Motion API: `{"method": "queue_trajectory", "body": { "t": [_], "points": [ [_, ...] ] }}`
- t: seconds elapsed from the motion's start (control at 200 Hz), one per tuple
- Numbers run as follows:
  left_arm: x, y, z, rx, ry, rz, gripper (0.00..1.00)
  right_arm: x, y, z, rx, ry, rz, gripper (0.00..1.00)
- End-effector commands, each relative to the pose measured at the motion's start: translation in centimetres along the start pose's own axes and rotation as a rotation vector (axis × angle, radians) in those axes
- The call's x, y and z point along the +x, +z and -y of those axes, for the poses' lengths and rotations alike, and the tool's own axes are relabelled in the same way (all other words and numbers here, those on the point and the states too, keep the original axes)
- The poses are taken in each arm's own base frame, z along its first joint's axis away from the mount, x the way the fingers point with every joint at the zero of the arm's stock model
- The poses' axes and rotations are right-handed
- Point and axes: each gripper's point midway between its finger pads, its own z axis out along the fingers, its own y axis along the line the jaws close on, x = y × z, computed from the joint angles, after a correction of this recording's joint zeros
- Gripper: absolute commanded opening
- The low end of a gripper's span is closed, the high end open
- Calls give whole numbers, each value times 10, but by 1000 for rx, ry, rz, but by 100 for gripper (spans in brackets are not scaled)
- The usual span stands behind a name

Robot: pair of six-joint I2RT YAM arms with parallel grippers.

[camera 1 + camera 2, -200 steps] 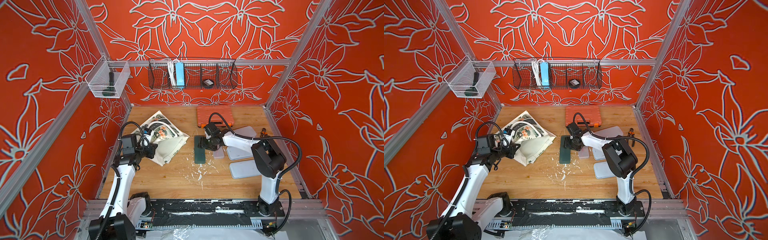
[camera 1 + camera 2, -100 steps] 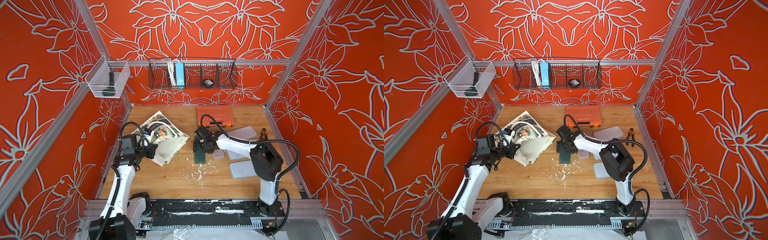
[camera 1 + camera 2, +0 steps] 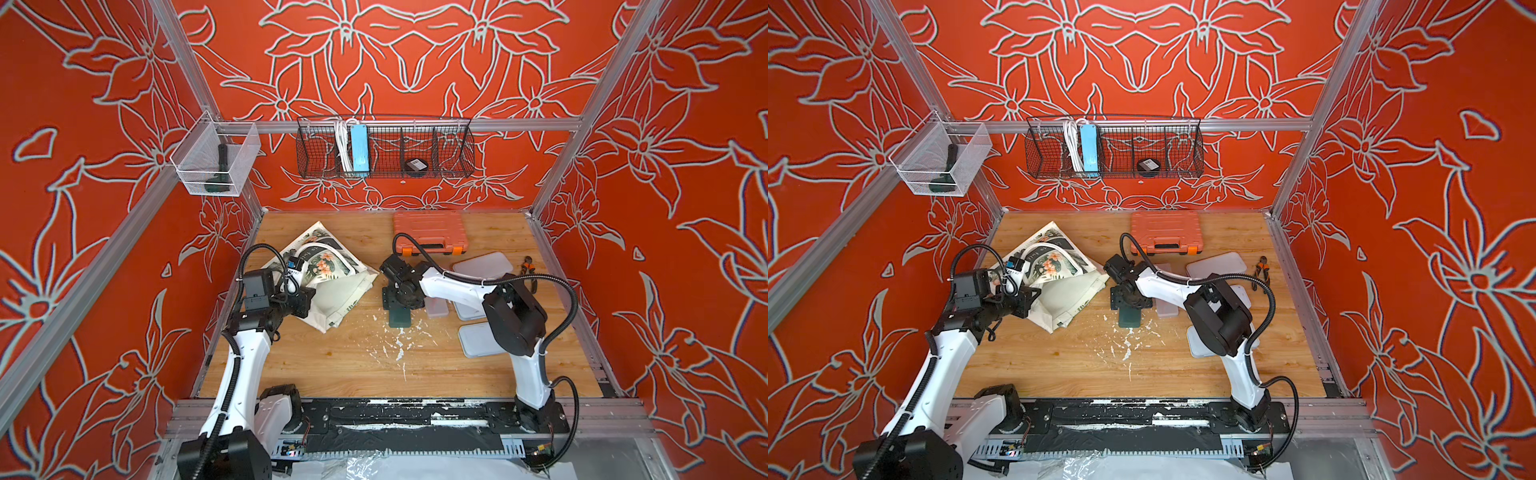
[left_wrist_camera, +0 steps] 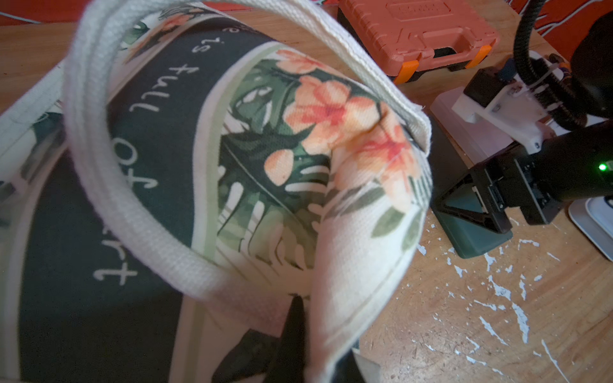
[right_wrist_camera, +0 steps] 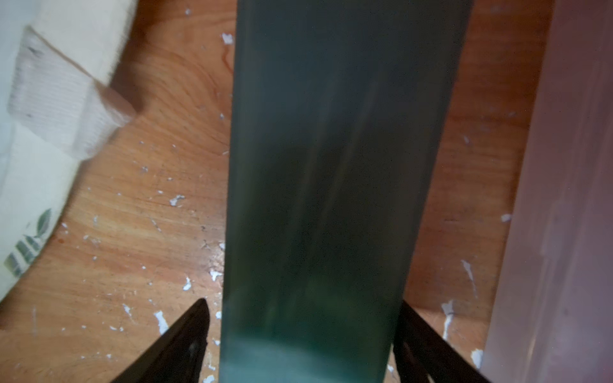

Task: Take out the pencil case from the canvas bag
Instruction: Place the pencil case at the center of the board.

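Plainly found the right gripper (image 5: 302, 303) open, its fingers set astride the pencil case (image 5: 331, 165). Saw bare wood between one finger and the case's edge, with the opposite finger close against the other edge; could not call contact there. Saw no clamp on it.

Found the case lying flat on the table (image 3: 353, 365), outside the canvas bag (image 3: 332, 286) and apart from it. Judged the removal done, or all but done.

Traced the long axis straight out ahead of the fingertips, in line with the gripper's reach, jaws crossing the narrow width at one end. Read that axis in both top views as running from under the gripper toward the robot's base, the far end hidden beneath the gripper.

Judged the case stiff, flat and smooth-sided, likely light, and slick enough to slide in a loose pinch. Reckoned the best hold to be across the narrow width, nearer the middle than the end, to stop it tipping.

Noted a translucent box (image 5: 547, 199) just beside the case, on the side away from the bag. Noted a cream handle (image 5: 66, 109) of the bag near the opposite side, not touching the case.

Farther out, found the left gripper (image 3: 308, 300) pinched shut on the cloth at the bag's rim.
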Motion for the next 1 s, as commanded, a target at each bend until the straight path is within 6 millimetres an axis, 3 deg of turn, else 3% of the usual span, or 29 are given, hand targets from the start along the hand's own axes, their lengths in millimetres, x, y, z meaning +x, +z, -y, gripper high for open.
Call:
{"method": "queue_trajectory", "body": {
  "t": [0.0, 0.175, 0.7, 0.996],
  "points": [
    [4, -2, 11, 54, -34, 1, 0, -1, 1, 7, 66, -16, -3, 81],
    [5, -2, 11, 55, -35, 1, 0, -8, -1, 16, 108, -50, 7, 76],
    [5, -2, 14, 68, -37, 8, 0, -37, 3, 31, 155, -126, 26, 76],
    [6, -3, 23, 118, -37, 11, 0, -54, -27, 13, 15, -121, 171, 84]
  ]
}}
